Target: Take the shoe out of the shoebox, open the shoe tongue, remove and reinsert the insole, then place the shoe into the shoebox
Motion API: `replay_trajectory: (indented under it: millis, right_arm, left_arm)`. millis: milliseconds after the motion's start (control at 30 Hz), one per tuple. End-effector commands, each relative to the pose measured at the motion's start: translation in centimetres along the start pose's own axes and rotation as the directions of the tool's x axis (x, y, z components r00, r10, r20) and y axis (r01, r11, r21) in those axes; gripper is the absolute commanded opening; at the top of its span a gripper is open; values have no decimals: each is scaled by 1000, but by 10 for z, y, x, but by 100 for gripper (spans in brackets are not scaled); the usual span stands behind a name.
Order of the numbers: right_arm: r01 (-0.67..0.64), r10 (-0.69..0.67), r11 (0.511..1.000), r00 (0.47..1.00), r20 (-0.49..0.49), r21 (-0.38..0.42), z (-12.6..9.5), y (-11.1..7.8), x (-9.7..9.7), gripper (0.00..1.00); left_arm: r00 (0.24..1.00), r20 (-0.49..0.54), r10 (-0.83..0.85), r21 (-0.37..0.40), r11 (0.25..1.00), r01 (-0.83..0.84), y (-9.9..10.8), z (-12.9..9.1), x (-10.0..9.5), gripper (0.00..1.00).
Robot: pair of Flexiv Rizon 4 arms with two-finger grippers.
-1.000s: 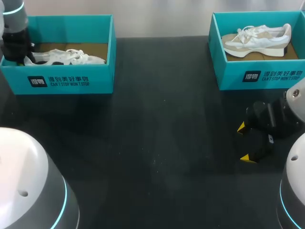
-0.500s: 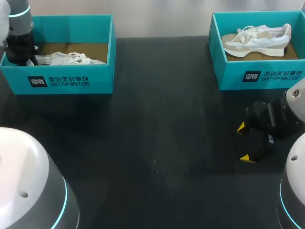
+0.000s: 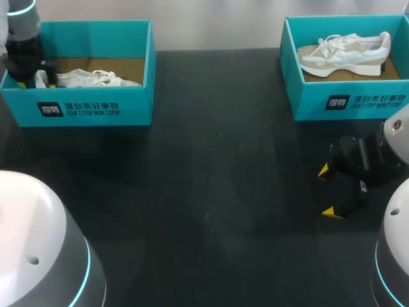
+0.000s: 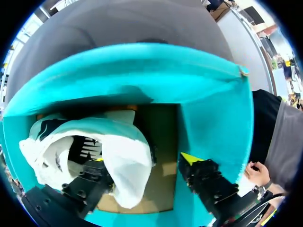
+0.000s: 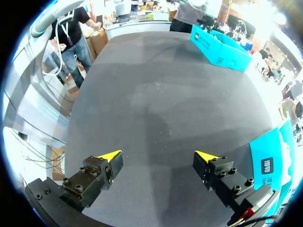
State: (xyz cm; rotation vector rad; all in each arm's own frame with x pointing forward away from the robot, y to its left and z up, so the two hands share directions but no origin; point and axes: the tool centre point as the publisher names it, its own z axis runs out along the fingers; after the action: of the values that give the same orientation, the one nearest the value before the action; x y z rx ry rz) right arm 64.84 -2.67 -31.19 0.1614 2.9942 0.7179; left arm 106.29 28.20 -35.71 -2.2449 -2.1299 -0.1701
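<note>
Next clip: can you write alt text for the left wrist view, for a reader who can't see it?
The left gripper sits inside the teal shoebox, open: one finger is partly hidden under the white shoe's edge, the other stands clear of it in front of the box's teal side wall. The shoe's opening faces the camera.

Teal rectangular cardboard shoebox [image 3: 83, 96]: smooth matt walls, bare brown cardboard floor inside. White low shoe [image 4: 118, 156] in it: soft matt cloth upper. Second teal cardboard shoebox [image 3: 348, 86]: same finish. White-and-beige sneaker [image 3: 345, 54]: cloth upper, smooth rubbery-looking sole. Black surface [image 3: 211, 192]: matt, fine-grained, cloth-like. Right end effector [image 5: 158, 155]: matt black hard fingers, yellow plastic-looking tips. White arm shell [image 3: 25, 217]: glossy, smooth.
</note>
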Motion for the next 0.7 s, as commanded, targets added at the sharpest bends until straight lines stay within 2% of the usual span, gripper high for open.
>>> replay_trajectory:
  millis: [33,400,700]
  right_arm:
    - [0,0,1000,1000,3,1,0,0,2,100]
    - [0,0,1000,1000,3,1,0,0,2,100]
    - [0,0,1000,1000,3,1,0,0,2,100]
  left_arm:
    - [1000,3,-4,-17,1000,4,-8,-19,1,100]
    - [998,62,-11,-55,998,14,-13,-79,0,100]
    - [998,66,-26,-54,998,30,-32,-124,1,100]
